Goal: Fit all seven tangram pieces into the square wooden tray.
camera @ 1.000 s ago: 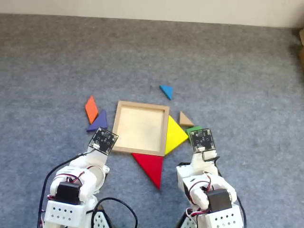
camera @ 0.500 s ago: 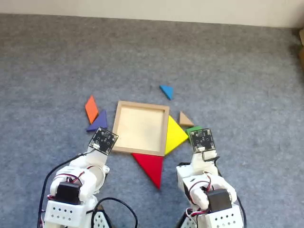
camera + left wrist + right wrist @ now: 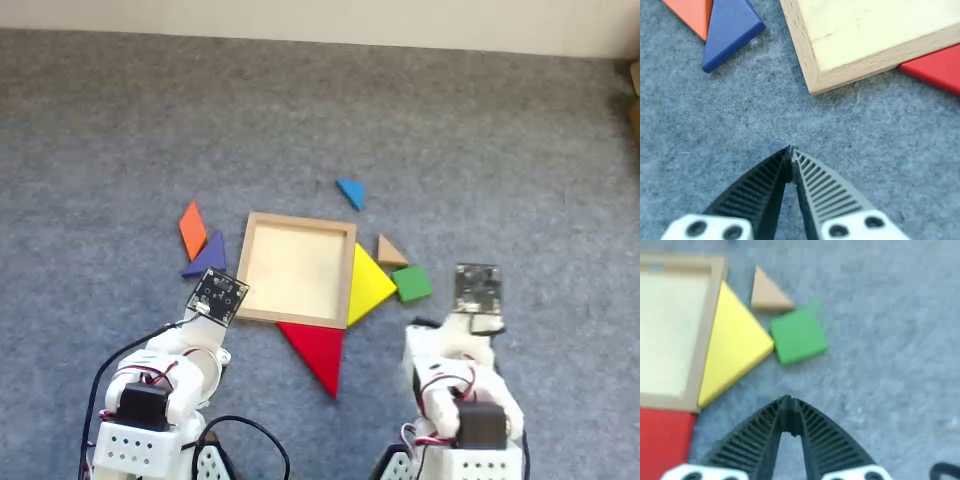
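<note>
Tray: the wooden tray point(image 3: 297, 268) sits on the grey carpet point(image 3: 480, 150).
High view: a small blue triangle point(image 3: 350, 192) lies apart, past the tray's far edge.
Left gripper point(image 3: 791, 150): jaws pressed together, near a tray corner.
Right gripper point(image 3: 786, 400): jaws pressed together, near the green square point(image 3: 798, 336).
Edges: the yellow triangle point(image 3: 735, 347) touches the tray's side.

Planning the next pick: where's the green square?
High view: the green square lies right of the wooden tray, beside the yellow triangle, just below the tan triangle.

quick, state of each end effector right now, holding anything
Left end effector: closed, holding nothing.
Right end effector: closed, holding nothing.
</note>
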`<state>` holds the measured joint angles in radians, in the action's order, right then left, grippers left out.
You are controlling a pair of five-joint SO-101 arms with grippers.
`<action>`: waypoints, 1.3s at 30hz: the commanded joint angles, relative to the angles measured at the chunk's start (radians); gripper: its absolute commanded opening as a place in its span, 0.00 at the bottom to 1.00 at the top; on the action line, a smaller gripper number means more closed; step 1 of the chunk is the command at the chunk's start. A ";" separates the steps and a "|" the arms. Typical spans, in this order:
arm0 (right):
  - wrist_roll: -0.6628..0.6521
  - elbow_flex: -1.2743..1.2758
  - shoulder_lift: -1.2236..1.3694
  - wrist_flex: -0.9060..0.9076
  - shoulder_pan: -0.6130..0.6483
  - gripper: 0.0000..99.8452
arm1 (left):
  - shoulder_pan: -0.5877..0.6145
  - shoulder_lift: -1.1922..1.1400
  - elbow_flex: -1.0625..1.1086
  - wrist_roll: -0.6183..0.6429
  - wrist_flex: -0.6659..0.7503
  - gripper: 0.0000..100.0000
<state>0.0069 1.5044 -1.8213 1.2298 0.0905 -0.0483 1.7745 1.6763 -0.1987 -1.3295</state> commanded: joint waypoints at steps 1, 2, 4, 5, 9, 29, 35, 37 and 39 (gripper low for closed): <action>0.008 -0.168 -0.015 -0.021 -0.019 0.01 | 0.008 0.041 0.019 0.005 -0.003 0.01; 0.008 -0.200 -0.015 -0.021 -0.019 0.01 | 0.008 0.041 0.019 0.005 -0.003 0.01; 0.017 -0.255 -0.013 -0.021 -0.019 0.01 | 0.008 0.041 0.019 0.005 -0.003 0.01; 0.035 -0.280 -0.005 -0.021 -0.019 0.01 | 0.008 0.041 0.019 0.005 -0.003 0.01; 0.078 -0.387 0.143 -0.024 -0.018 0.00 | 0.008 0.041 0.019 0.005 -0.003 0.01; 0.112 -0.957 1.291 -0.030 0.277 0.05 | 0.008 0.041 0.019 0.005 -0.003 0.01; 0.112 -1.018 1.452 -0.030 0.335 0.17 | 0.008 0.041 0.019 0.005 -0.003 0.01; 0.112 -1.038 1.495 -0.030 0.369 0.17 | 0.008 0.041 0.019 0.005 -0.003 0.01; 0.112 -1.056 1.535 -0.031 0.401 0.17 | 0.008 0.041 0.019 0.005 -0.003 0.01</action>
<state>0.1097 0.5240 -0.3084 1.2267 0.4404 -0.0483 1.7745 1.6763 -0.1987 -1.3295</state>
